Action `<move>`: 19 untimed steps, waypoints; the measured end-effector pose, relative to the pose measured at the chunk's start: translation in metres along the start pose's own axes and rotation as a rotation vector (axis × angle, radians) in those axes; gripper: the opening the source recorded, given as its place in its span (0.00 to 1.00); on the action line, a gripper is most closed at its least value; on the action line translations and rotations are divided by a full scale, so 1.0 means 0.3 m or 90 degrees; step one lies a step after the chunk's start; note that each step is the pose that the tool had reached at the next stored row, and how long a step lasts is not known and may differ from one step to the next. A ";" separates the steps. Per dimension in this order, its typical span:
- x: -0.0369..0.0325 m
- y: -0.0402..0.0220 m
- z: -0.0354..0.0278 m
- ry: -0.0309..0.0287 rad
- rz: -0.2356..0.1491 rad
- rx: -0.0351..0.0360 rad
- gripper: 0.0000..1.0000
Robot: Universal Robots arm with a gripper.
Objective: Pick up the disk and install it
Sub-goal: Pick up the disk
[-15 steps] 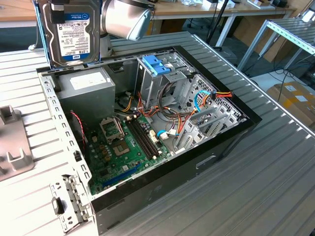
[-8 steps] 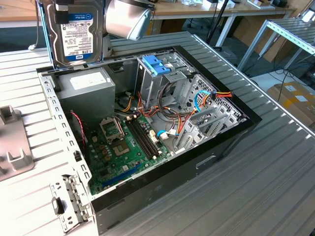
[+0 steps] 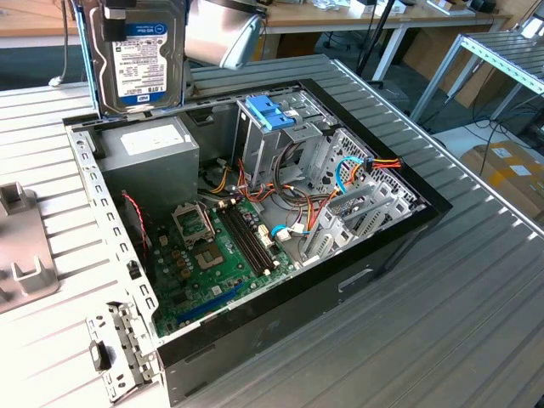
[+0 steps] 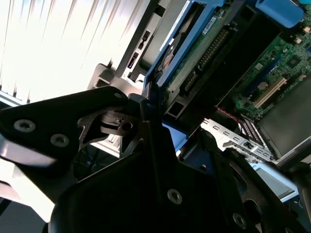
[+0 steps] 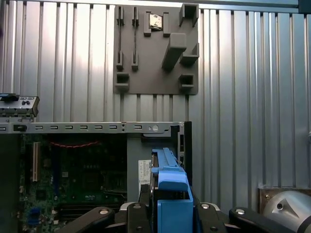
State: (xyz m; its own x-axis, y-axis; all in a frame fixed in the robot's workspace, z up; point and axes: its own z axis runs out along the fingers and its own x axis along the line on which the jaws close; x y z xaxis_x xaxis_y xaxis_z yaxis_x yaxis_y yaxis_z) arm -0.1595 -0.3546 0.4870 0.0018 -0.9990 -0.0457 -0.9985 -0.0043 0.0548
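The disk (image 3: 140, 55) hangs upright above the back corner of the open computer case (image 3: 425, 217), at the exterior view's left and over the grey power-supply box (image 3: 157, 153). Its labelled face points toward the exterior camera, and blue rails run along its edges. My gripper (image 5: 171, 211) is shut on it from above, with black fingers (image 5: 138, 213) on either side of the blue tab (image 5: 171, 194). In the second wrist view the disk's blue rail (image 4: 167, 63) and its circuit side run up from the dark gripper body.
Inside the case lie a green motherboard (image 3: 208, 255), bundled cables and a metal drive cage topped by a paler blue bracket (image 3: 270, 110). A grey fixture plate (image 5: 155, 48) sits on the ribbed metal table (image 3: 476, 323) beside the case. Benches and a cardboard box (image 3: 510, 170) stand beyond.
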 end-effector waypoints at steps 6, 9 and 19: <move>0.005 -0.014 -0.001 0.0000 0.000 0.0000 0.37; 0.006 -0.024 -0.002 0.0000 0.000 0.0000 0.37; 0.012 -0.059 -0.004 0.0000 0.000 -0.0002 0.37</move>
State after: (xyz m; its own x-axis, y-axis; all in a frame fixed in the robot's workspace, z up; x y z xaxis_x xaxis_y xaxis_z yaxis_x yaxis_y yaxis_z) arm -0.1419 -0.3581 0.4869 0.0018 -0.9989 -0.0458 -0.9985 -0.0044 0.0551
